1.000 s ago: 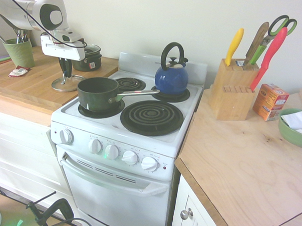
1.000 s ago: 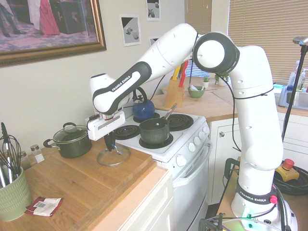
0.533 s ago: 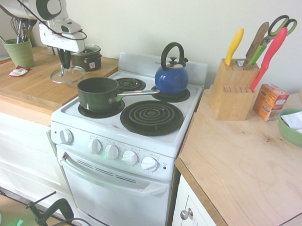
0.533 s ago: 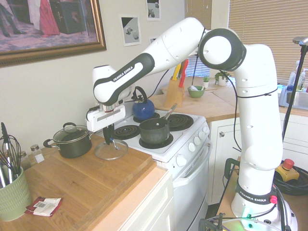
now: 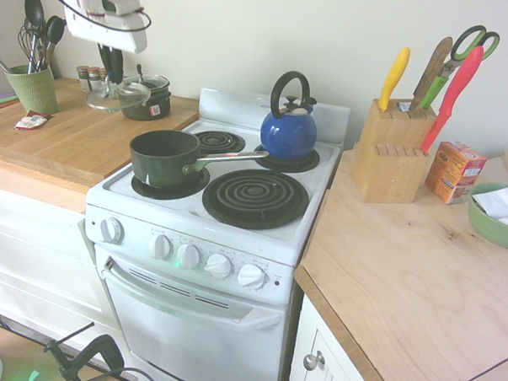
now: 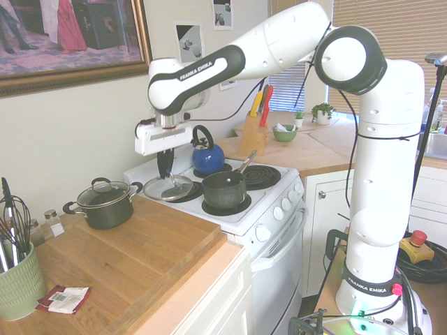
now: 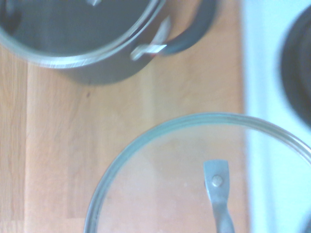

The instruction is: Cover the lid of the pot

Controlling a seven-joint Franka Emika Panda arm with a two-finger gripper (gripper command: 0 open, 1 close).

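Fingers: we see the fingers (image 6: pixel 165 162) closed on the handle of the lid (image 6: pixel 169 187), with no wide gap between them.
Lid: held up by the handle, clear glass with a metal rim; the wrist view shows it over the strip where bench (image 6: pixel 133 262) meets stove (image 5: pixel 201 239).
Saucepan: we find the saucepan (image 5: pixel 164 161) open-topped on the front burner nearest the bench, its long metal handle reaching across the stove.
Lidded pot: we note the two-handled pot (image 6: pixel 105 206) on the bench, near the held lid, its own glass lid on.
Kettle: the blue kettle (image 5: pixel 288 135) sits on a back burner, behind the saucepan's handle end.
Bench by the wall: spice jars (image 5: pixel 88 78) behind, utensil crock (image 5: pixel 31 90) and a small packet (image 5: pixel 32 122) further along.
Far bench: knife block (image 5: pixel 395 154) with scissors and coloured handles, an orange box (image 5: pixel 455 172) beside it, then a green bowl (image 5: pixel 495 222) with a cloth in it.
Overlap: in the first exterior view, the lid partly covers our sight of the lidded pot.
Cut off: we get only part of the arm (image 5: pixel 97 15) at that view's top; the wrist view crops both lid and lidded pot.
Blurred: the lidded pot and burner look soft in the wrist view.
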